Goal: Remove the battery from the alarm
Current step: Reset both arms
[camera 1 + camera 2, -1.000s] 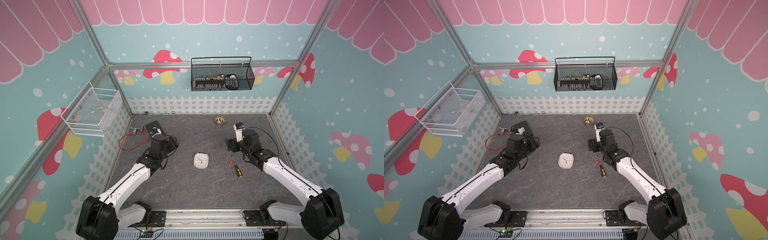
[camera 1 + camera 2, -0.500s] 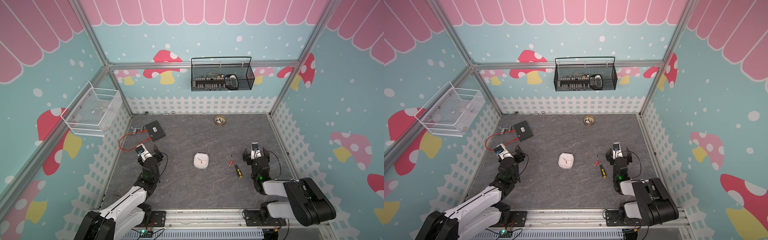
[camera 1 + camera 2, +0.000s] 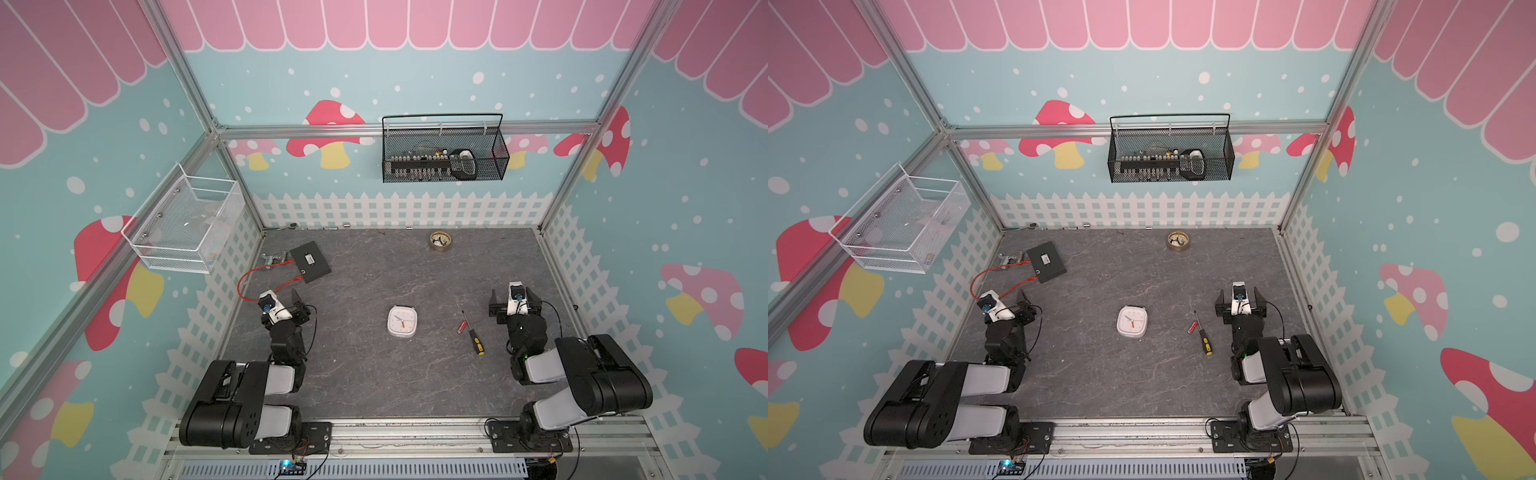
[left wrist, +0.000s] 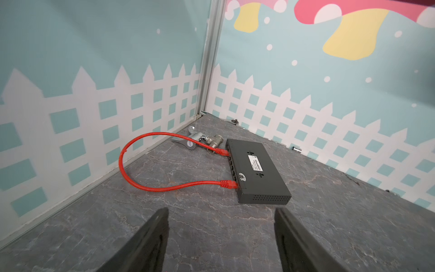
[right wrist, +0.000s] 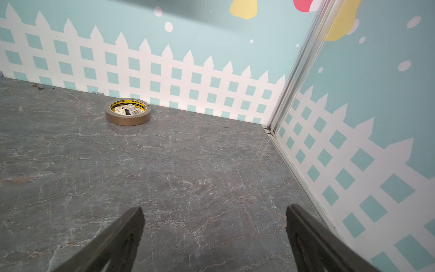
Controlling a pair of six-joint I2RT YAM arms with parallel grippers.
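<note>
Two open, empty grippers are what I'm seeing: the left gripper (image 4: 221,212) is hovering near the black box (image 4: 254,169), the right gripper (image 5: 214,209) near the side wall (image 5: 367,122). The alarm (image 3: 402,321) is lying face-up between them, the battery (image 3: 460,327) just beside the screwdriver (image 3: 473,340).

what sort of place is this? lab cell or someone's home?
Likely a staged robot test cell, not a home: aluminium frame, printed mushroom walls, left arm and right arm bolted to a front rail.
</note>
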